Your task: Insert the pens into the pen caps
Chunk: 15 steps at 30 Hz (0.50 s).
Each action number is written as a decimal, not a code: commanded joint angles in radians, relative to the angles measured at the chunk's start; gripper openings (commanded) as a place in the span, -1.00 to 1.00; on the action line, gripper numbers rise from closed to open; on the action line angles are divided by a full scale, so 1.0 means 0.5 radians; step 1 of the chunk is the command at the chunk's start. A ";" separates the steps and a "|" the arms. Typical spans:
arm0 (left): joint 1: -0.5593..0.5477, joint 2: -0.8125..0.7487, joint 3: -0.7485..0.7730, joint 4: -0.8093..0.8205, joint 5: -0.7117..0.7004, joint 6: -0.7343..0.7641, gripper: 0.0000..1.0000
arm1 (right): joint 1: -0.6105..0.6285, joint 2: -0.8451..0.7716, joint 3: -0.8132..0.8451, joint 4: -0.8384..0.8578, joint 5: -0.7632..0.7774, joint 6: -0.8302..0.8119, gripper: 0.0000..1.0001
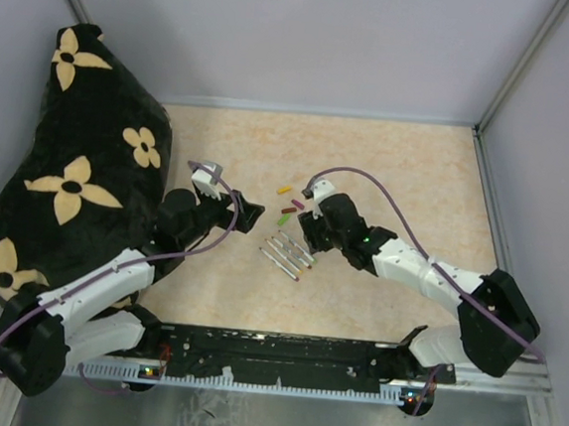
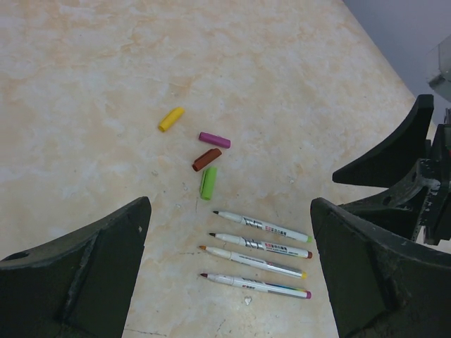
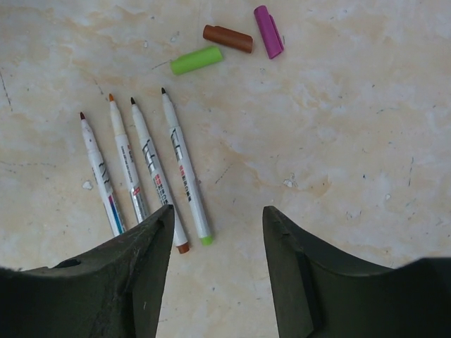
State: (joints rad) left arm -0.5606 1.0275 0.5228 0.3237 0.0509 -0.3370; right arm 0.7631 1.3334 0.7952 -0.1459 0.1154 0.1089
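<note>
Four white pens [image 1: 287,253] lie side by side in the middle of the table. They also show in the left wrist view [image 2: 257,262] and the right wrist view [image 3: 151,165]. The caps lie loose just beyond their tips: yellow [image 1: 285,188] [image 2: 171,119], magenta [image 1: 297,203] [image 2: 214,139] [image 3: 268,31], dark red [image 1: 289,210] [image 2: 206,159] [image 3: 227,38] and green [image 1: 284,219] [image 2: 208,182] [image 3: 196,60]. My left gripper [image 1: 252,215] [image 2: 231,205] is open and empty, left of the pens. My right gripper [image 1: 308,239] [image 3: 218,211] is open and empty, just right of the pens' rear ends.
A large black bag with cream flowers [image 1: 79,165] fills the left side of the table, behind my left arm. Grey walls with metal corner posts [image 1: 522,64] close in the back and sides. The black base rail [image 1: 283,347] runs along the near edge.
</note>
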 commanded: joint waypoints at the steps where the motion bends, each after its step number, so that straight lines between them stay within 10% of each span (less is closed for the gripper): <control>1: -0.012 -0.028 -0.018 -0.012 -0.021 -0.012 1.00 | 0.042 0.077 0.132 0.042 0.030 -0.054 0.08; 15: -0.012 0.016 -0.006 -0.027 -0.043 0.003 1.00 | 0.103 0.318 0.210 -0.003 0.045 -0.097 -0.20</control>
State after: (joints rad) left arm -0.5606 1.0348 0.5228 0.3096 0.0425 -0.3393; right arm 0.7933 1.4689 0.8402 -0.1532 0.1299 0.0856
